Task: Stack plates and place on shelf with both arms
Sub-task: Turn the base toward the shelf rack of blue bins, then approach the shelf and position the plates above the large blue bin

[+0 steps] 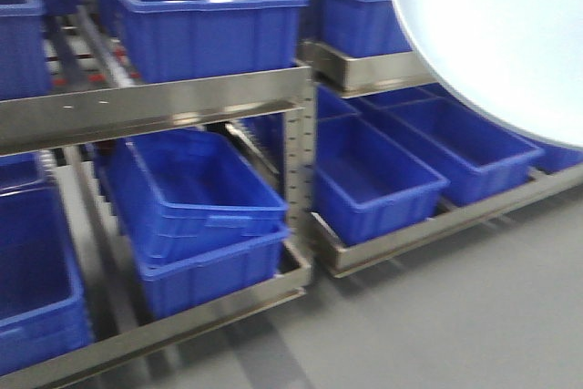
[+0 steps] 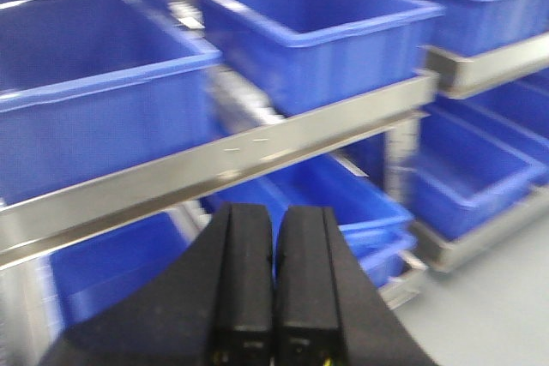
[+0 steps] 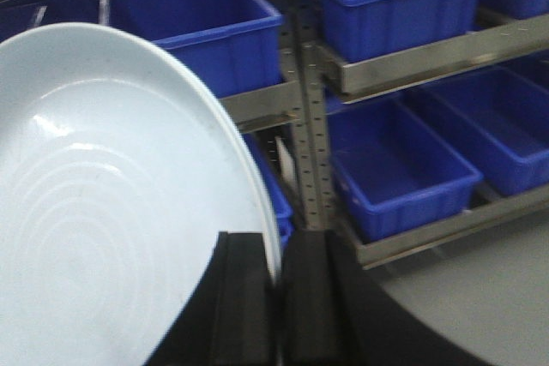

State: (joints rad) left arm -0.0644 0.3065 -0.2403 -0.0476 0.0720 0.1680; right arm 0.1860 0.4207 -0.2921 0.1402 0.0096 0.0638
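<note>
A large pale bluish-white plate (image 3: 103, 212) with faint concentric rings fills the left of the right wrist view. It is held up on edge in the air, and my right gripper (image 3: 279, 242) is shut on its rim. In the front view the same plate (image 1: 492, 34) covers the upper right corner, and the gripper itself is out of frame. My left gripper (image 2: 274, 212) is shut with nothing between its black fingers. It hangs in front of the shelf's brushed-metal front rail (image 2: 257, 147). The shelf (image 1: 155, 102) stands straight ahead, its riveted upright (image 1: 299, 161) near the middle.
Blue plastic crates fill the rack: several on the upper level (image 1: 205, 15), stacked ones below (image 1: 196, 216), and more on the right section (image 1: 373, 179). Grey floor (image 1: 437, 316) lies in front of the rack.
</note>
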